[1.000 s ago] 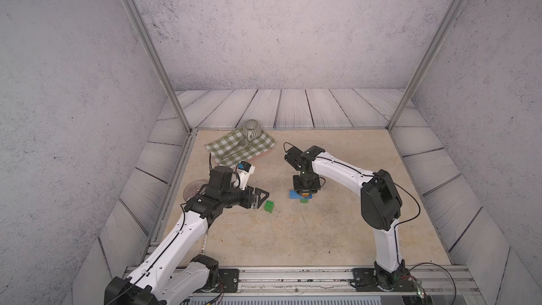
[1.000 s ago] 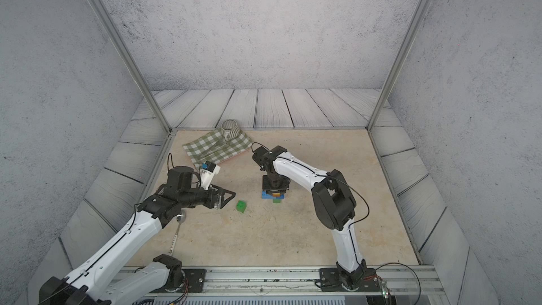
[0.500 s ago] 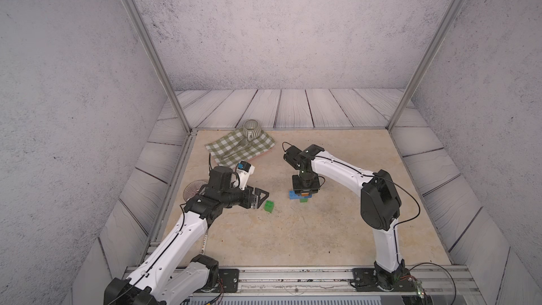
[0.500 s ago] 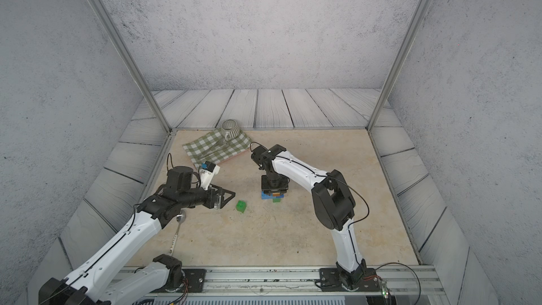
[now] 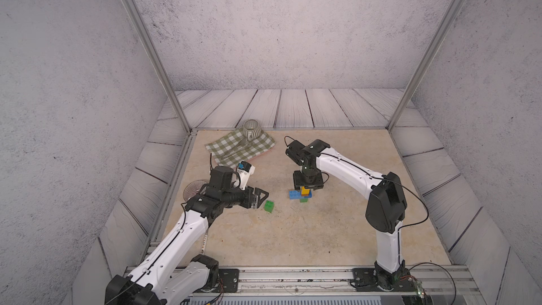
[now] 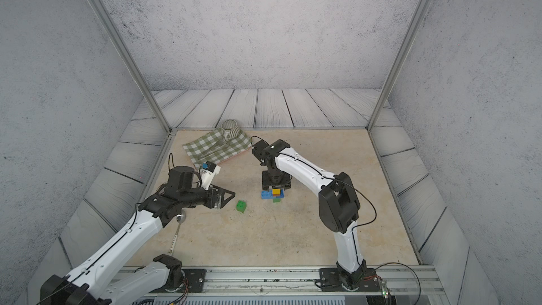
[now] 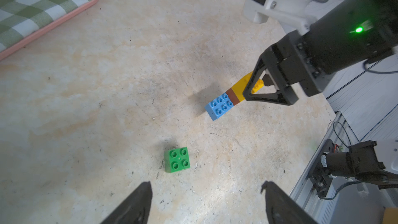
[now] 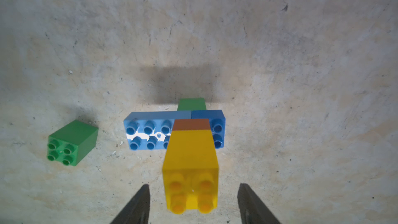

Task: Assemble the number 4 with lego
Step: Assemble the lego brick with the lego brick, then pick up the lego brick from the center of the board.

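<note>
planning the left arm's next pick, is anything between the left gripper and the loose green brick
Nothing visible. Only bare tabletop lies between the open left gripper and the loose green brick.

White links (image 5: pixel 181 236), black joints (image 5: pixel 385 206), green status light (image 7: pixel 358 30)

Evenly lit from above, bright and diffuse. Sharp in both top views, wide-angle stretch toward edges. Short soft shadows on surface (image 8: pixel 280 61). White glare patch on light-blue brick (image 8: pixel 148 135). Yellow brick (image 8: pixel 190 169) close to lens, out of focus. Checked cloth (image 7: pixel 32 7) sharp.
</note>
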You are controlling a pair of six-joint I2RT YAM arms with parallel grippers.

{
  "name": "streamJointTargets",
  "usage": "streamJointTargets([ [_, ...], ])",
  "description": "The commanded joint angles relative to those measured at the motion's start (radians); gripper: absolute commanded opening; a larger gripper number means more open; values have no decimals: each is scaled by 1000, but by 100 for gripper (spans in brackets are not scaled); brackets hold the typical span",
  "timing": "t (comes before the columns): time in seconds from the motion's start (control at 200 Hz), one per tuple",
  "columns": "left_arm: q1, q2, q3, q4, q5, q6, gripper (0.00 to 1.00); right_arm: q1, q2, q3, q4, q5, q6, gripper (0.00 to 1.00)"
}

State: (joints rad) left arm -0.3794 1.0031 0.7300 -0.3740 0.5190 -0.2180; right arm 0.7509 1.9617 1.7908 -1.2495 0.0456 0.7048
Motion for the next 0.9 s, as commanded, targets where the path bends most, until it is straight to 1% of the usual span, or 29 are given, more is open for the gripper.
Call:
streamJointTargets([
  [0.0, -39, 27, -6, -35, -65, 13, 81, 4, -81, -41, -26, 25, -5, 68],
  [0.115, -117, 80, 29, -79, -150, 37, 80, 4, -143, -91, -11, 13, -7, 70],
  [0.17, -162, 122, 52, -99, -191, 52, 79, 4, -172, -116, -2, -2, -8, 70],
  [0.24, -195, 187, 87, -128, -217, 56, 77, 4, -207, -156, 17, -20, -11, 71],
  [0.42, -239, 334, 165, -172, -270, 55, 69, -14, -325, -326, 130, -98, 3, 73],
  [0.55, -259, 428, 229, -223, -325, 55, 65, -36, -404, -429, 183, -117, 12, 74],
  [0.656, -280, 500, 263, -239, -362, 56, 60, -61, -451, -479, 201, -134, 7, 75],
  [0.891, -309, 615, 334, -265, -439, 42, 55, -123, -517, -540, 221, -162, -21, 77],
])
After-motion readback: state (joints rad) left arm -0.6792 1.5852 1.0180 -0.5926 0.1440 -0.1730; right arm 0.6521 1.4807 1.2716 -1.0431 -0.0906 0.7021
